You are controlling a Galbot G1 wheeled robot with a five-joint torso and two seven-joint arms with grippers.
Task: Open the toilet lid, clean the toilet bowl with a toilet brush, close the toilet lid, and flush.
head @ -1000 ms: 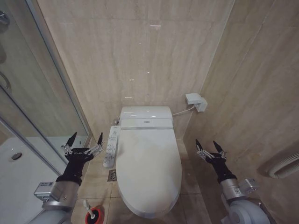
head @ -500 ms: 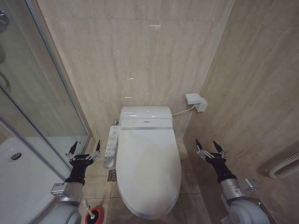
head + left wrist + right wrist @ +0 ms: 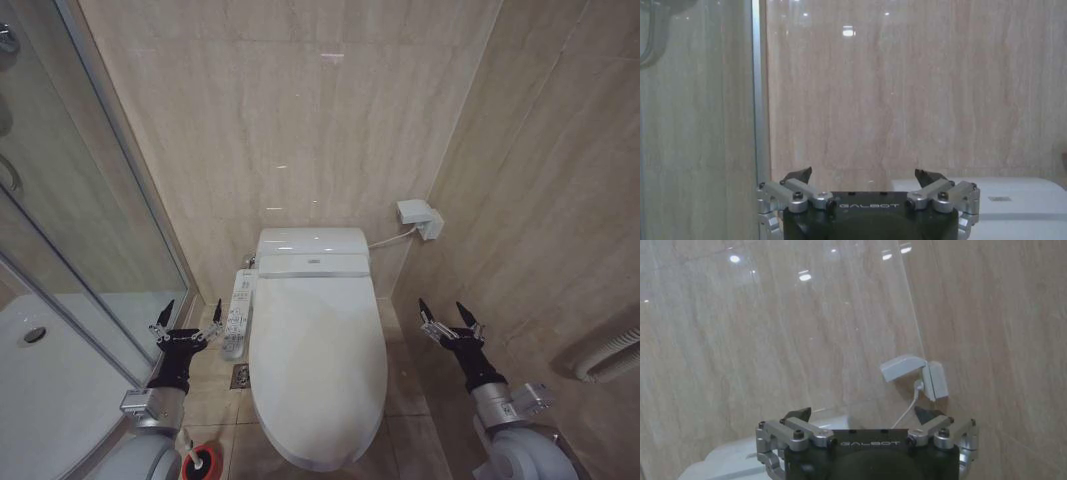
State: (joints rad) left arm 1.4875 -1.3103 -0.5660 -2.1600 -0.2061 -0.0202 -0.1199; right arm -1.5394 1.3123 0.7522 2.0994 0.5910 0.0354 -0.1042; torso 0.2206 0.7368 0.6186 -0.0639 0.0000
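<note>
The toilet lid [image 3: 318, 360] is a glossy white oval and lies shut, hiding the toilet bowl beneath it. A long white button panel [image 3: 235, 315] runs along the toilet's left side. The toilet brush [image 3: 186, 447] stands in its round red cup holder [image 3: 203, 462] on the floor at the lower left. My left gripper [image 3: 191, 306] hovers open beside the button panel, above the brush, holding nothing; the left wrist view shows it [image 3: 863, 174] facing the wall. My right gripper [image 3: 442, 308] is open and empty to the right of the lid, and appears [image 3: 863, 412] again in the right wrist view.
A glass shower screen [image 3: 90, 230] with a white tray [image 3: 40, 380] bounds the left side. Tiled walls close in behind and on the right. A white wall box [image 3: 419, 217] with a cable sits to the right of the toilet tank unit [image 3: 312, 250]. A floor drain [image 3: 239, 375] lies by the toilet.
My left arm has drawn back and lower toward the robot, so its gripper now sits nearer the button panel. The right arm and the lid have not moved.
</note>
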